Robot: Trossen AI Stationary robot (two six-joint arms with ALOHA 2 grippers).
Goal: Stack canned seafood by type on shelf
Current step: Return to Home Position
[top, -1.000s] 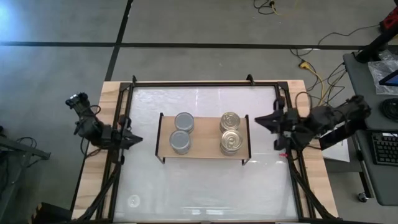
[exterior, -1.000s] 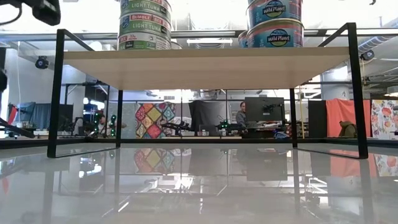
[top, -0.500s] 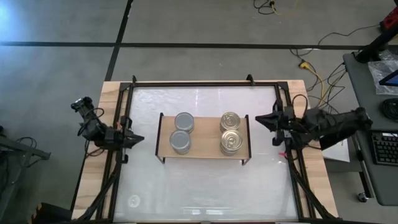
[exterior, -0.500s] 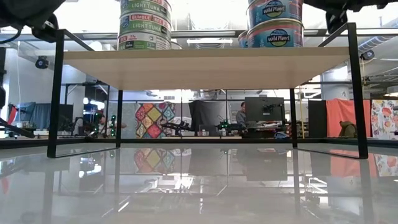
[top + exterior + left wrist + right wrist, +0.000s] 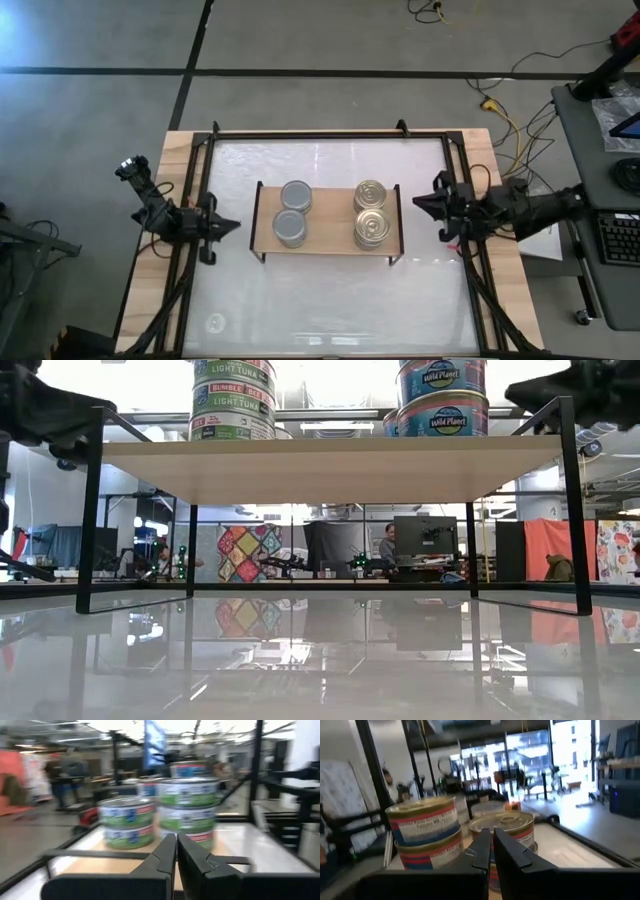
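While both arms lower beside the shelf, the left end effector (image 5: 232, 226) sits with its fingers pinched almost together on nothing, and the right end effector (image 5: 418, 203) is just as narrow and empty. Ahead of each, between the two and clear of both, stands the shelf (image 5: 330, 238). The silver-topped cans (image 5: 291, 228) fill the end nearer the left end effector and the gold-topped cans (image 5: 371, 228) the end nearer the right one, each kind showing two tops from above, with cans stacked in the low view. All of it stands on the white tabletop (image 5: 330, 300). The likely hazard is the right end effector, which is near the shelf's end frame: an inward swing on the way down could knock it and shake the stacks loose. Against a second ago, both arms have folded lower and flatter, the right end effector has dropped slightly, and the cans have not moved.
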